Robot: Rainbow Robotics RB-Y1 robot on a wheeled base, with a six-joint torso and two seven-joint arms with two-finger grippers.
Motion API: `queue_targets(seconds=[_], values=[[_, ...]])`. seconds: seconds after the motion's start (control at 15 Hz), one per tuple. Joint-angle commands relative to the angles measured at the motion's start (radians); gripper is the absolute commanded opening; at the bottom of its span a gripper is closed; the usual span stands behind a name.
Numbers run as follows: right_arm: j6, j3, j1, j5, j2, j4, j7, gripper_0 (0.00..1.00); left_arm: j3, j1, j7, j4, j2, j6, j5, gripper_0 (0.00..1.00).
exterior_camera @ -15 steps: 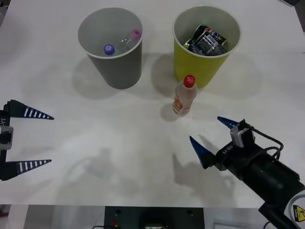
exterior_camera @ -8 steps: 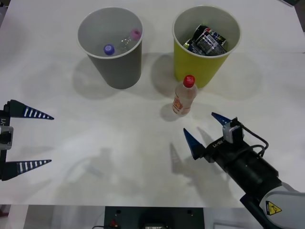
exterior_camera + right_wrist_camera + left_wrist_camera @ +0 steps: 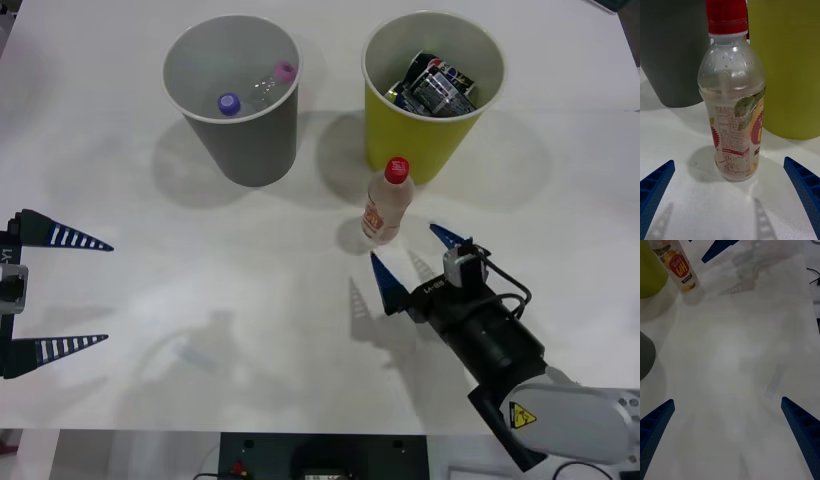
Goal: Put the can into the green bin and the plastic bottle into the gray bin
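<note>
Bright, even overhead light washes the white table (image 3: 200,280) nearly featureless in the front view, and several faint overlapping shadows fan out from the gray bin (image 3: 240,120), the green bin (image 3: 430,130) and the right claw (image 3: 410,258). In the right wrist view the plastic bottle (image 3: 733,112) is sharp, with small glints on its shoulder and a soft shadow at its base. The left wrist view is hazy, its middle bleached by glare.

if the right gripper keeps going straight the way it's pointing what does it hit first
Most likely the plastic bottle: it stands upright between the right gripper's open fingers, just ahead of the tips. The green bin stands right behind it.
</note>
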Motion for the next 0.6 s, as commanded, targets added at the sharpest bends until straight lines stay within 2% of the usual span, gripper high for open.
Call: queue_targets(seconds=[0.07,0.6], values=[[0.024,0.0,-0.027,0.001,0.083,0.106,-0.005,1.0,0.0,0.0,0.0,0.0,0.0,0.0,0.0,0.98],[0.031,-0.042,-0.079,-0.001,0.247,0.322,-0.008,1.0,0.0,0.0,0.0,0.0,0.0,0.0,0.0,0.98]])
